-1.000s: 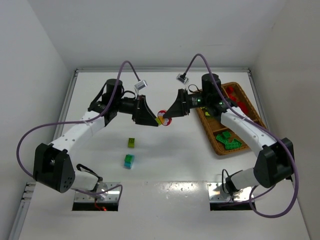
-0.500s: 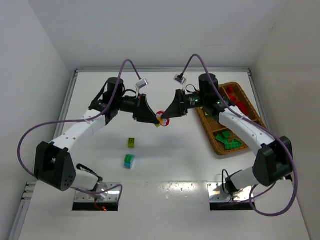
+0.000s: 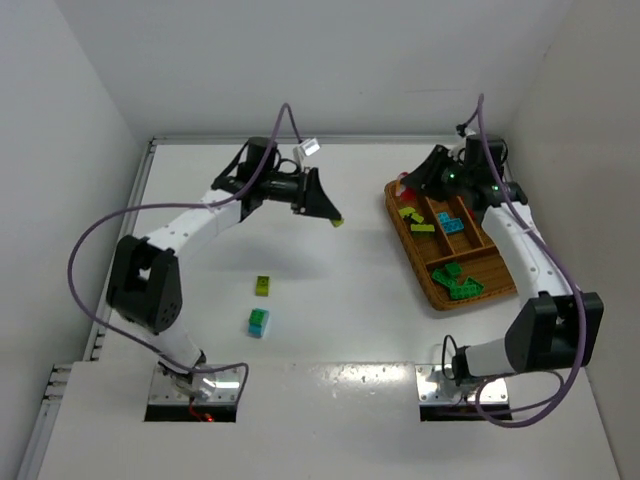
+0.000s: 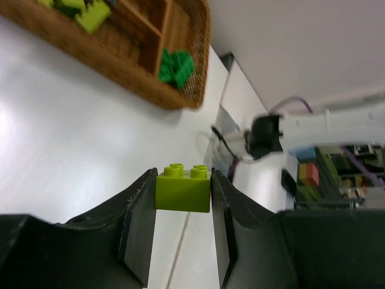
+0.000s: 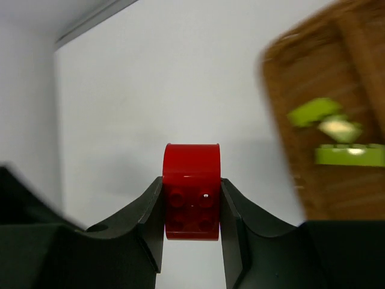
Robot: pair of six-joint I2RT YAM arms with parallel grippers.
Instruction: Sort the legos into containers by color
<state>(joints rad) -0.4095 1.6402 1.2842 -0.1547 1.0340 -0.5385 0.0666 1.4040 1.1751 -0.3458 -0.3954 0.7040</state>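
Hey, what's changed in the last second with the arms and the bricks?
The jaws, earlier meeting mid-table on a joined red and yellow-green pair, have pulled it apart. The left jaws drew the yellow-green brick slightly toward the far side; the right jaws carried the red brick right, to the far-left corner of the wicker tray. Each grips its brick. The loose yellow-green brick, the cyan-and-green stack and the tray stayed put.

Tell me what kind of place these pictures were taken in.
Probably a robotics lab test cell: a white table boxed in by plain white walls, a left arm and right arm bolted at its near edge, and a wicker tray of sorted toy bricks.
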